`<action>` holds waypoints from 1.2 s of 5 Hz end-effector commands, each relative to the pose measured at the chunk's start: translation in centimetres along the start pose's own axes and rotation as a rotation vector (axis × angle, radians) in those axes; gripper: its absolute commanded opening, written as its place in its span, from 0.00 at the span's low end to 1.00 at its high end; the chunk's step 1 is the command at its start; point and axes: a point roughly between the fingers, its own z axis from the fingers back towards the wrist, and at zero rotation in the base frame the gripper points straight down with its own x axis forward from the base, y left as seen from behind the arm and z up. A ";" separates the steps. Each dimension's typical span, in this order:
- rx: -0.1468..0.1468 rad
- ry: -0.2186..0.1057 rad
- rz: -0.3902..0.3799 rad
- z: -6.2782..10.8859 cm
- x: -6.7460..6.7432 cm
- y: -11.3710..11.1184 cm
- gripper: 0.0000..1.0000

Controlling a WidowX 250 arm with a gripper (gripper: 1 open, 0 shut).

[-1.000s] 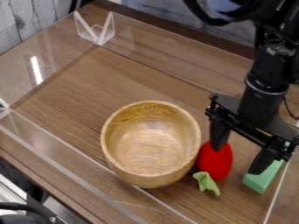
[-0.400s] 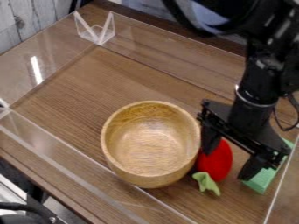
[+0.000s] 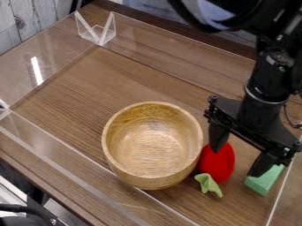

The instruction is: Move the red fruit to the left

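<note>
Camera view: my gripper (image 3: 245,151) hangs with jaws spread wide, the red fruit (image 3: 216,161) between them and not yet gripped, touching the bowl (image 3: 150,146) left of my jaws; little has changed since a second ago, so closing comes next.

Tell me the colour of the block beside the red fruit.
Light green block, right of the red fruit; the camera view shows it.
</note>
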 end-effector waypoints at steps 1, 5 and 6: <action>-0.012 -0.065 0.020 0.4 0.4 0.0 1.00; -0.052 -0.116 -0.039 -0.2 2.7 1.7 1.00; -0.061 -0.120 -0.153 -0.2 2.8 1.3 1.00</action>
